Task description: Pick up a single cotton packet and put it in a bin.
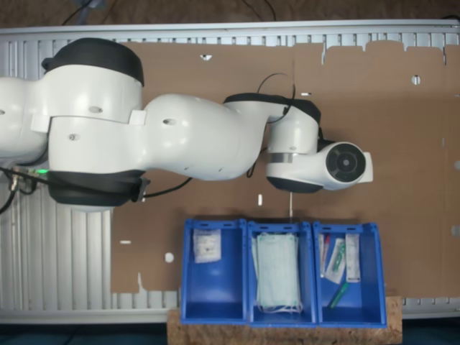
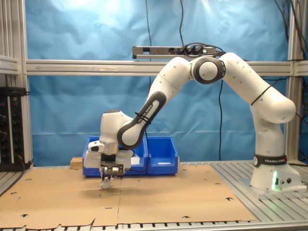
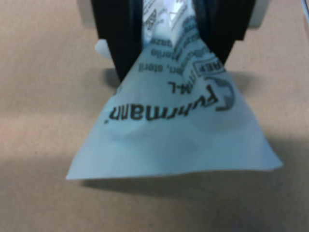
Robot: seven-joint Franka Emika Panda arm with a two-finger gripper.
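A: Nearest item, wrist view: the gripper (image 3: 166, 43) is closed on the cotton packet (image 3: 174, 130). Dark fingers (image 3: 118, 38) pinch its upper part into a bunch, so the free end fans out flat below.

B: Is it off the surface?

A: Judged no. In the second exterior view the packet (image 2: 105, 183) is gripped down at the cardboard sheet (image 2: 159, 197), with a soft shadow under it. A pinch at one edge lets the rest drape, which suits a thin, limp pack.

B: Where relative to the bins?

A: In the second exterior view, nearer the camera than the bin row, toward the second exterior view's left. In the first exterior view the wrist sits just beyond the row, about level with the gap between the middle bin and the first exterior view's right one.

B: Farther back?

A: Three joined blue bins. The bin (image 1: 213, 269) at the first exterior view's left holds one small white packet (image 1: 206, 244). The middle one holds pale-green masks (image 1: 277, 272); the last holds tubes and a long packet (image 1: 352, 256).

B: Step?

A: Judged: grasp done; lift, carry and drop remain.
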